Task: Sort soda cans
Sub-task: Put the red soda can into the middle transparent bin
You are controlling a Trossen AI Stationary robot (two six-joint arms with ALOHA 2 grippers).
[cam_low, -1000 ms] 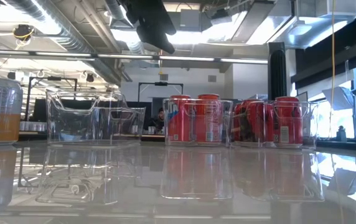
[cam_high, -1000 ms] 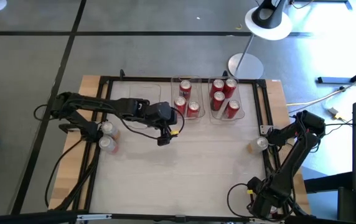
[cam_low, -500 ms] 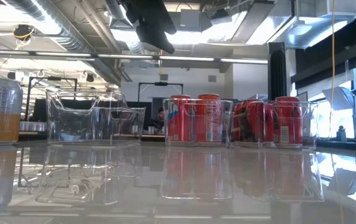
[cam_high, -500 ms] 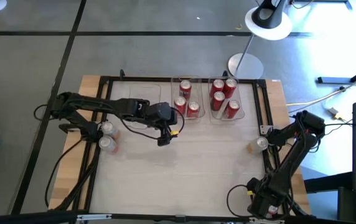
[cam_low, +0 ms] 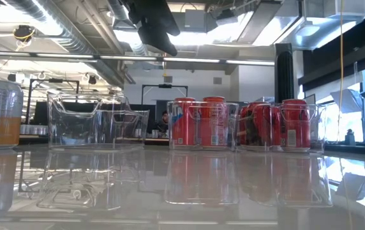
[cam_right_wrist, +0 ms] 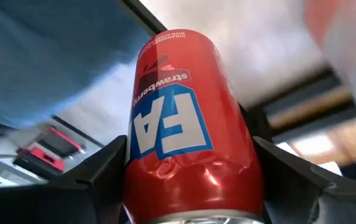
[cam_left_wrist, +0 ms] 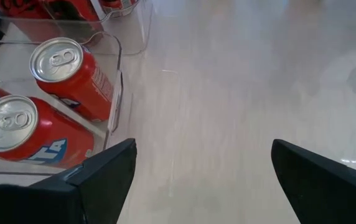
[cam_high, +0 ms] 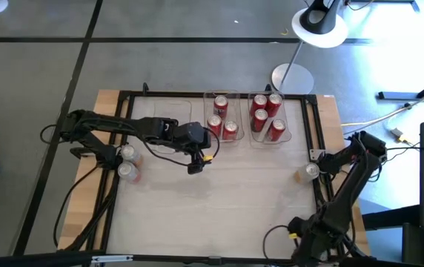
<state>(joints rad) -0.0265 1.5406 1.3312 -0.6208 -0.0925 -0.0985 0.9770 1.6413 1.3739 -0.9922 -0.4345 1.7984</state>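
At the bench's right edge, the right pincer pinches a red soda can between its fingers, the can's long axis running straight out from the wrist. The left pincer hangs spread over bare bench near the middle, just in front of the clear bins of upright red cans along the far edge. Two more cans stand at the left edge.
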